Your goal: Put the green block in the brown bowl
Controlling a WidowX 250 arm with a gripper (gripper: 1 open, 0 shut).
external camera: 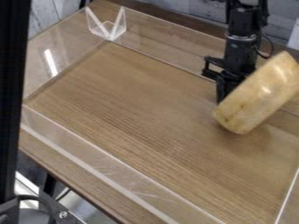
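Observation:
The brown bowl (254,93) is tipped steeply onto its edge at the right of the wooden table, its smooth rounded outside turned towards the camera. The green block is hidden; the bowl's inside cannot be seen from here. My gripper (225,88) points down at the bowl's upper left edge, black fingers together and shut. Its tips are partly hidden behind the bowl, so I cannot tell whether they touch it.
Clear acrylic walls (70,144) fence the wooden table (128,105) on all sides. A clear V-shaped stand (107,24) sits at the back left corner. A dark vertical bar (12,96) crosses the left edge of the view.

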